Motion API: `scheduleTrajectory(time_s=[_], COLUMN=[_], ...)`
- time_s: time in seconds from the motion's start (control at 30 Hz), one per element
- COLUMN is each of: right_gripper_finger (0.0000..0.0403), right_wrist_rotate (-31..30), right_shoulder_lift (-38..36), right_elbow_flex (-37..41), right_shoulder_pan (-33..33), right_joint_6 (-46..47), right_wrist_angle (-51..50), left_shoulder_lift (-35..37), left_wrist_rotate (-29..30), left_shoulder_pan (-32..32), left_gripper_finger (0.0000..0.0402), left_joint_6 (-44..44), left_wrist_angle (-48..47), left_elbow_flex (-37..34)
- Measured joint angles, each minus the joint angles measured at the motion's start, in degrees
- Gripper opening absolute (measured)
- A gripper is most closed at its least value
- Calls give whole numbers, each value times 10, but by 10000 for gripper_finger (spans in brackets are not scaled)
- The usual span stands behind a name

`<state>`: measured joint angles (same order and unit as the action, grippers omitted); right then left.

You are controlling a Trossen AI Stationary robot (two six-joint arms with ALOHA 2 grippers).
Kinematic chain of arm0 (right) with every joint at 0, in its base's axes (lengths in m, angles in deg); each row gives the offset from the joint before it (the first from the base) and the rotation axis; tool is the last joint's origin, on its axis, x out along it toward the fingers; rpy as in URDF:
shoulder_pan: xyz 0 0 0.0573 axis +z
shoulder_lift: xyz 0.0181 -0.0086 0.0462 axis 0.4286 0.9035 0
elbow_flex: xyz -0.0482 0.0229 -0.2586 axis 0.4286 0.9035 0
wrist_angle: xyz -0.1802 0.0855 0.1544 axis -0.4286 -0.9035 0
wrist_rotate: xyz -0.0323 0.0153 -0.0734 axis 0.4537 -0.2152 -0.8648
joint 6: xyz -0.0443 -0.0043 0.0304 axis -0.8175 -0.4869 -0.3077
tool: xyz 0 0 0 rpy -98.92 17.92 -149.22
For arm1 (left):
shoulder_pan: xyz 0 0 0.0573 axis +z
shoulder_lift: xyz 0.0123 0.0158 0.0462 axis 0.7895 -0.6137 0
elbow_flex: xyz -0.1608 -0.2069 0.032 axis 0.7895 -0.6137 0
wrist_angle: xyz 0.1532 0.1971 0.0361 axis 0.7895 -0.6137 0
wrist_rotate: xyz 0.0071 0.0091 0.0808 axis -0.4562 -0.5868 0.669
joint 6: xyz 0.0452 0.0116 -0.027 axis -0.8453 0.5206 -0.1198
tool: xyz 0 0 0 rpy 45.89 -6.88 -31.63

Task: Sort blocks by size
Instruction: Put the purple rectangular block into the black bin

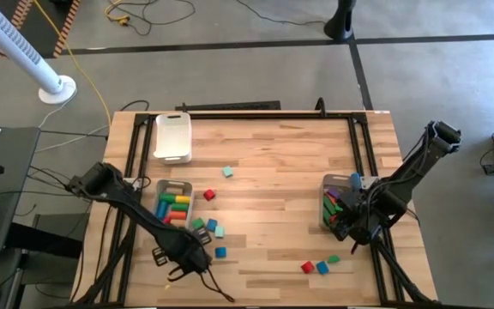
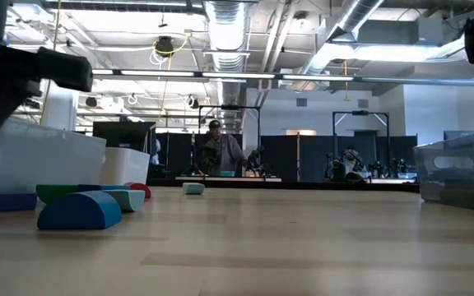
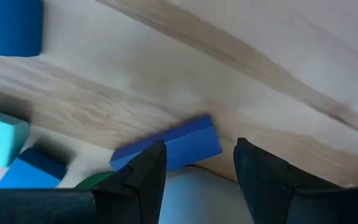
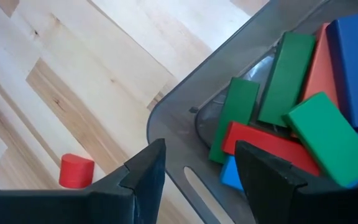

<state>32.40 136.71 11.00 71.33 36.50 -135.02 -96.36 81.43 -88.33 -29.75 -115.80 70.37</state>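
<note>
High view: we are taking the wooden table (image 1: 264, 172) as our landmark. The left gripper (image 1: 181, 254) is hovering near the table's front-left corner, beside the left bin (image 1: 173, 202) and the loose blocks (image 1: 210, 228); the right gripper (image 1: 356, 225) is hanging at the right bin (image 1: 340, 206) by the table's right edge. A white tray (image 1: 172, 136) is lying toward the table's back-left, and three blocks are waiting near its front edge.

Low view: we are seeing a teal half-round block (image 2: 79, 210) on the table, with a workshop and a person (image 2: 216, 150) beyond it.

Left wrist view: the jaws are standing apart, empty, over a blue bar (image 3: 169, 147). We are judging this the approach to a pick; the next move is calling for a descent and a squeeze across the bar.

Right wrist view: the fingers are parted and empty over the bin's rim, with red, green and blue blocks inside it and a red cylinder (image 4: 76, 170) out on the table.
</note>
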Motion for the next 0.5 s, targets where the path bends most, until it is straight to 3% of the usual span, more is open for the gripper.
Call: scheduleTrajectory(time_s=[0.5], right_gripper_finger=[219], right_wrist_rotate=[-14], right_shoulder_lift=[0], right_elbow_flex=[0], right_shoulder_pan=[0], right_joint_6=[1], right_wrist_angle=[33], left_shoulder_lift=[1], left_wrist_rotate=[0], left_shoulder_pan=[41], left_gripper_finger=[176], left_joint_6=[-61], left_wrist_angle=[43], left_elbow_flex=[-40])
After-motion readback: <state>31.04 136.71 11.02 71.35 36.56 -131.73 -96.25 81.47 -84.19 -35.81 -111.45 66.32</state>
